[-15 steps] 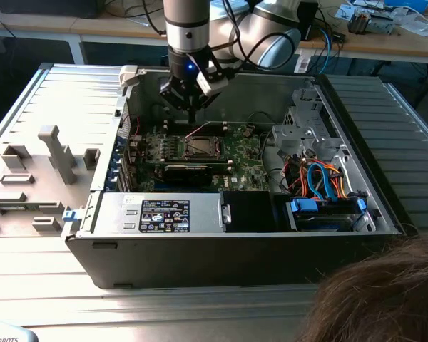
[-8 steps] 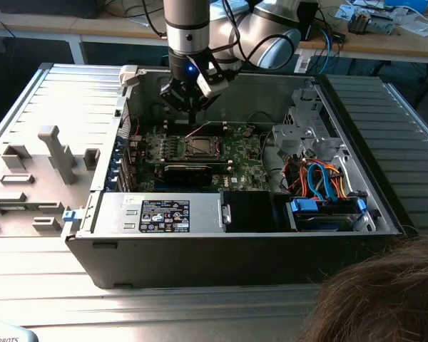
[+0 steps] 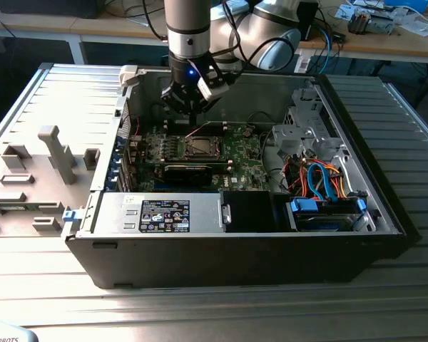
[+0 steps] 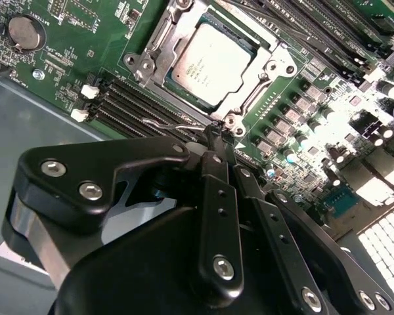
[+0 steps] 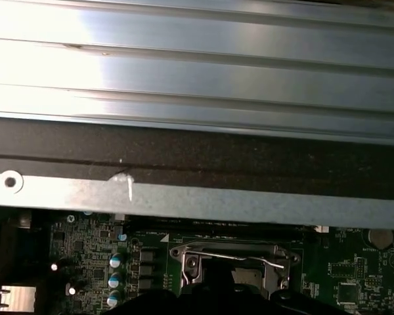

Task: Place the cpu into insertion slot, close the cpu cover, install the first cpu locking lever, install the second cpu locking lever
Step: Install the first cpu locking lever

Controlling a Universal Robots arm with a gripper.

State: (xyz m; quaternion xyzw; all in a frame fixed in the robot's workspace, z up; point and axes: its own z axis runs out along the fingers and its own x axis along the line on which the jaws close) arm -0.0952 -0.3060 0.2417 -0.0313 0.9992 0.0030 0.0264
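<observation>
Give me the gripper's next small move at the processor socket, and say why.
Probably a short push on the wire lever toward its catch. The chip already lies in the socket under the metal cover, and the gripper sits right at that lever's end by the corner. Whether the lever is hooked cannot be seen.

A ribbed metal table (image 3: 385, 299) carries an open computer case (image 3: 235, 249) and grey fixture blocks (image 3: 53, 153).

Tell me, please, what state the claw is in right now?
Claw: closed, fingertips pinched together at the socket corner beside the cpu; whether they grip the thin wire lever there cannot be told.
</observation>
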